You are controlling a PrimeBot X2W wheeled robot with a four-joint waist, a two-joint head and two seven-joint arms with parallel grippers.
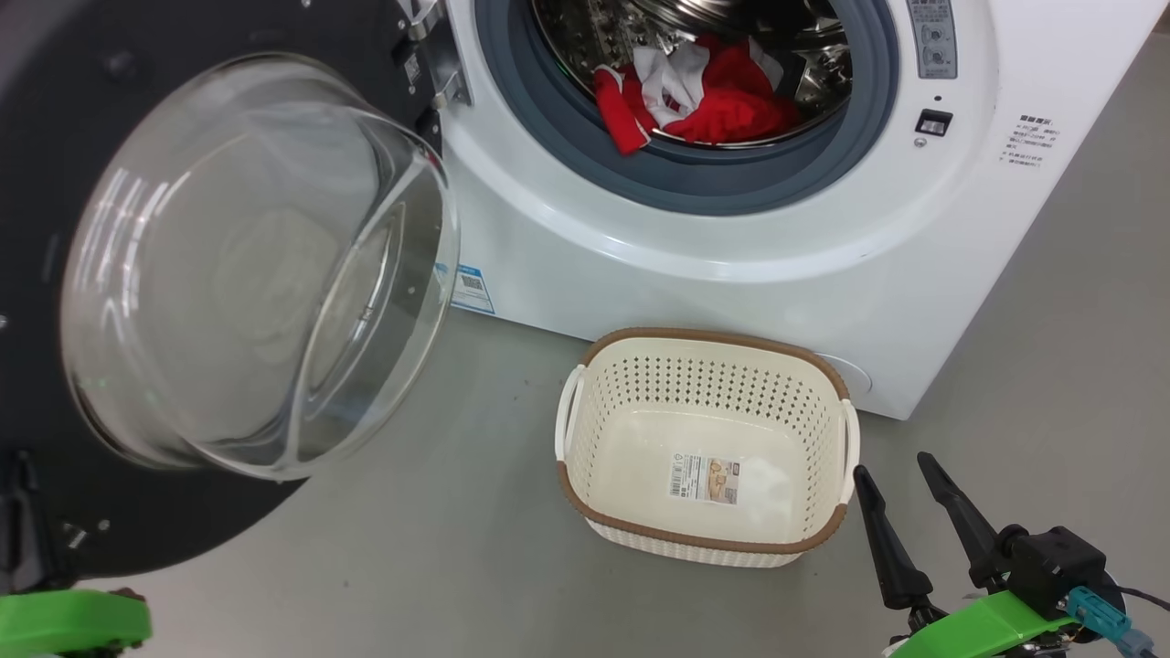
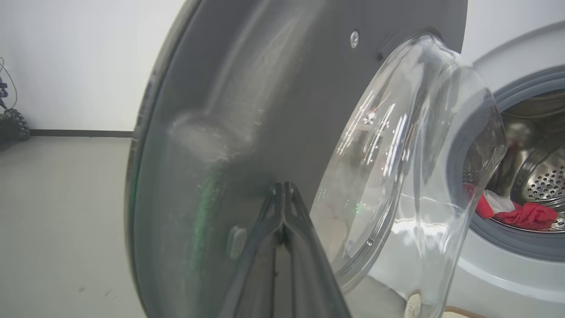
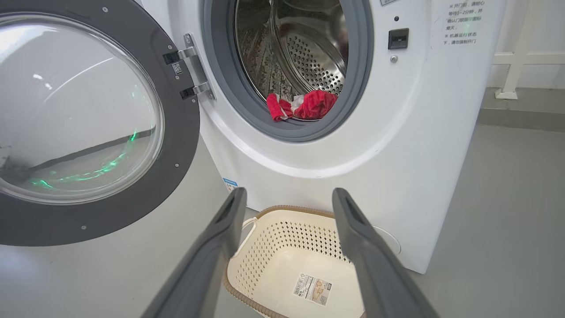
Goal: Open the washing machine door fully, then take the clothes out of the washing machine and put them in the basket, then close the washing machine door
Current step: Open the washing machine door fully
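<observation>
The washing machine door (image 1: 137, 512) stands swung open at the left, its clear glass bowl (image 1: 256, 265) bulging toward me. My left gripper (image 2: 282, 186) is shut with nothing in it, its tips right against the door's dark inner ring (image 2: 247, 88). Red and white clothes (image 1: 704, 100) lie at the front of the steel drum of the washing machine (image 1: 686, 265), partly over the grey gasket. The cream basket (image 1: 704, 336) sits empty on the floor in front of the machine. My right gripper (image 1: 892, 464) hangs open just right of the basket, pointing at the machine (image 3: 289, 192).
Grey floor spreads around the basket and under the door. The door hinge (image 3: 190, 70) joins door and machine at the left of the opening. A white rail (image 3: 514, 62) stands by the wall, right of the machine. A dark wheeled object (image 2: 11, 123) sits far off by the wall.
</observation>
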